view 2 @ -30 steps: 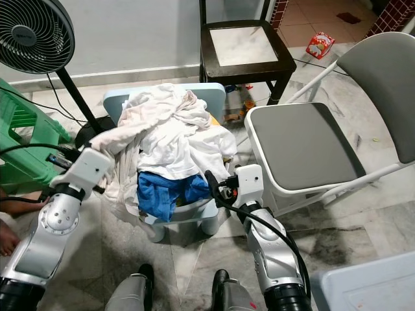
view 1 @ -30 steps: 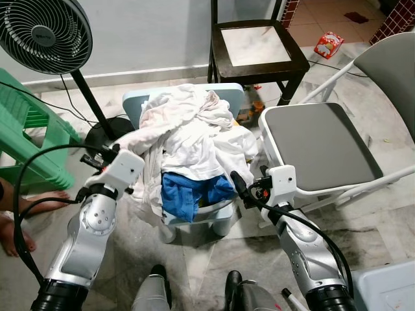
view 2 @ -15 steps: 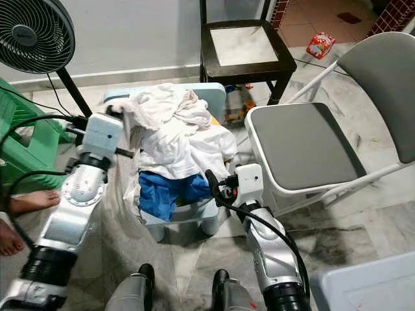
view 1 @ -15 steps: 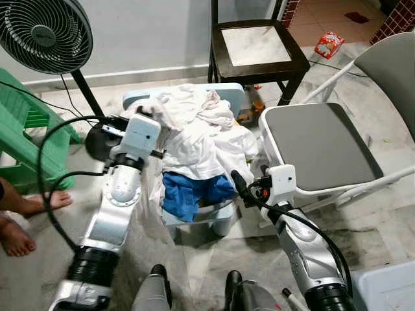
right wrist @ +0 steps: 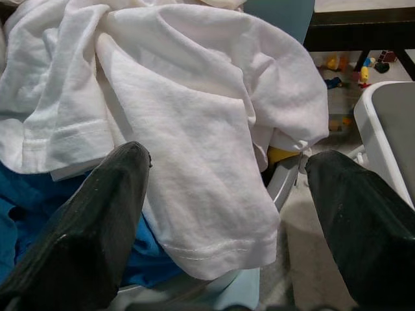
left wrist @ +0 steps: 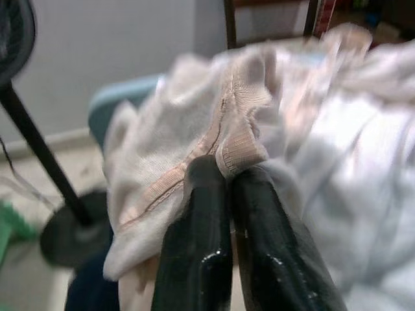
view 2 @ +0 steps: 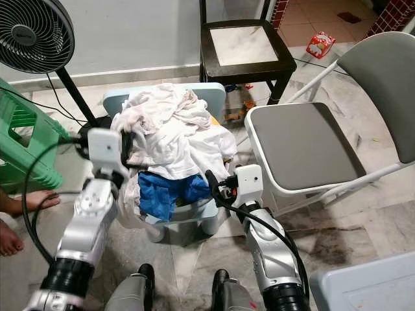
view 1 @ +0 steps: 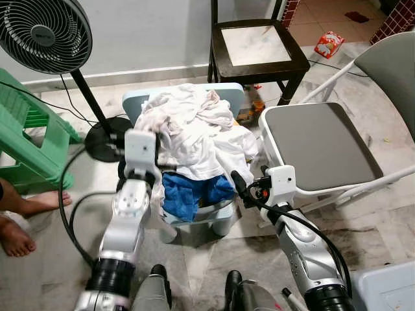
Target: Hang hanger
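Note:
A heap of white and cream clothes (view 1: 194,129) lies on a light blue plastic chair (view 1: 137,98), with a blue garment (view 1: 188,193) at its front. At the heap's left edge my left gripper (left wrist: 227,173) is shut on the ribbed hem of a cream garment (left wrist: 194,116); its wrist (view 1: 141,146) stands just left of the pile. My right gripper (right wrist: 227,162) is open at the chair's front right corner (view 1: 237,184), its fingers (right wrist: 97,214) spread before a white T-shirt sleeve (right wrist: 207,162) without touching it.
A standing fan (view 1: 45,32) and a green plastic stool (view 1: 26,142) are on the left, with a person's bare feet (view 1: 16,223) near them. A dark wooden chair (view 1: 256,45) stands behind and a grey folding chair (view 1: 318,142) close on the right.
My left arm has swung from the chair's left side in to the heap, taking the cream garment with it, first rising and then dropping a little. The right arm has stayed put.

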### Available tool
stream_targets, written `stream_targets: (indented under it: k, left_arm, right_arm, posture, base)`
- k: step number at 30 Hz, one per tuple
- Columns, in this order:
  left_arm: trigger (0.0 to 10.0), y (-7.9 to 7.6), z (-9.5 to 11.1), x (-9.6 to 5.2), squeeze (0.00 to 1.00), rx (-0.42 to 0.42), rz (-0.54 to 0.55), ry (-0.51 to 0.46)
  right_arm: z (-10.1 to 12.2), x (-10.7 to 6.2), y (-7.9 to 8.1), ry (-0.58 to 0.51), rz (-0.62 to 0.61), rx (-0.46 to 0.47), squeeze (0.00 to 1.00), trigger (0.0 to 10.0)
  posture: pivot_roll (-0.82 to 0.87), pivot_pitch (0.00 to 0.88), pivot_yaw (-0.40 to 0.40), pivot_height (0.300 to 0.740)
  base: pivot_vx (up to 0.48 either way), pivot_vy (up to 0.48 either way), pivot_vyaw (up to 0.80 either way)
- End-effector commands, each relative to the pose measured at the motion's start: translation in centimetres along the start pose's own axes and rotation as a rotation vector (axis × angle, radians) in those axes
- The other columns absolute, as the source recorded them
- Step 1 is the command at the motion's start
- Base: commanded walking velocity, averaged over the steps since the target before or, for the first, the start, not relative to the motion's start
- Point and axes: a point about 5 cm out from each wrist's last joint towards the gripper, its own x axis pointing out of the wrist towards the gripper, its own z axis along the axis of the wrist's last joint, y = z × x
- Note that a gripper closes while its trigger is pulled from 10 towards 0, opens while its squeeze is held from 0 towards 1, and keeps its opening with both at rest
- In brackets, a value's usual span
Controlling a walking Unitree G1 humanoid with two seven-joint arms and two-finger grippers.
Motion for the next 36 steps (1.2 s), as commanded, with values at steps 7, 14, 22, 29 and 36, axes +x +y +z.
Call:
stream_targets:
  k: [7,14,22,29,36]
  left_arm:
    - [10.0,1.0,-2.4,-1.3,1.00,0.058,-0.008,0.110]
    - [10.0,1.8,0.0,-1.6,1.00,0.155,-0.043,0.034]
    - [10.0,1.4,0.8,-3.0,1.00,0.302,-0.141,0.044]
    - [10.0,1.3,-0.1,-3.9,0.00,0.328,-0.167,0.100]
    - [10.0,1.3,0.3,-4.6,0.00,0.364,-0.152,0.090]
  right_arm:
    - [-0.7,-0.4,-0.2,0.024,-0.011,0.006,0.00,10.0]
    - [-0.7,-0.4,-0.3,0.026,-0.011,0.001,0.00,10.0]
    - [-0.7,-0.3,-0.3,0.027,-0.012,0.001,0.00,10.0]
    - [-0.8,-0.2,-0.2,0.028,-0.008,0.003,0.00,10.0]
    - [-0.8,-0.4,-0.6,0.031,-0.016,0.002,0.00,10.0]
  posture:
    - [0.24,0.325,-0.029,0.740]
    - [0.24,0.322,-0.029,0.740]
    - [0.25,0.320,-0.027,0.740]
    - [0.25,0.321,-0.027,0.740]
    - [0.25,0.325,-0.026,0.740]
  base:
    - [0.000,0.000,0.00]
    - [0.000,0.000,0.00]
    - [0.000,0.000,0.00]
    - [0.000,0.000,0.00]
    - [0.000,0.000,0.00]
